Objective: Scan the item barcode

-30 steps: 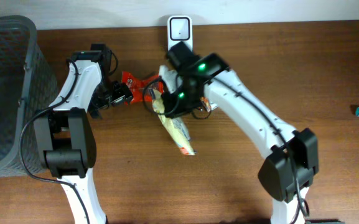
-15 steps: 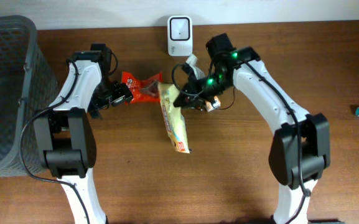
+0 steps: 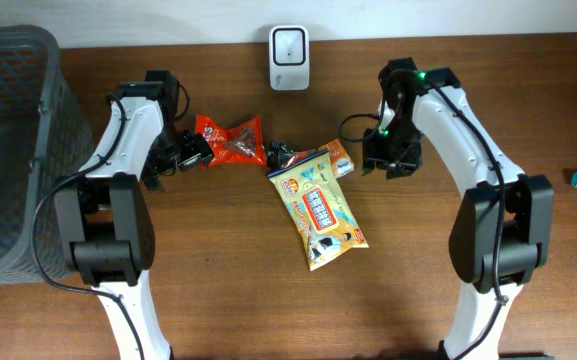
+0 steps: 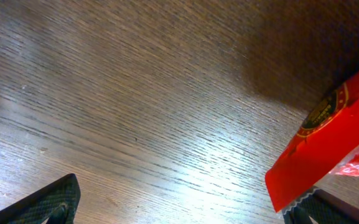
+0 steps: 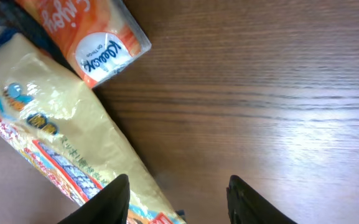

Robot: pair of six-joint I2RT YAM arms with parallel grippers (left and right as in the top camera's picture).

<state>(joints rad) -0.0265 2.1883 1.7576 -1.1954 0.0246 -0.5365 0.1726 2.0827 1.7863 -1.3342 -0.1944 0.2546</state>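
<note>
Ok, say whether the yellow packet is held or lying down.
Lying flat: the yellow plastic snack packet rests printed-face up on the brown wooden table.

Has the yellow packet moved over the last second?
Yes. The yellow packet now lies flat, lower and further right of the white scanner than before.

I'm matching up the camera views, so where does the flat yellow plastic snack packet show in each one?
Overhead: the flat yellow plastic snack packet lies mid-picture.
Left wrist: not in it.
Right wrist: packet at left, reaching the bottom edge.
Shared landmark: the small orange packet at its upper end.
</note>
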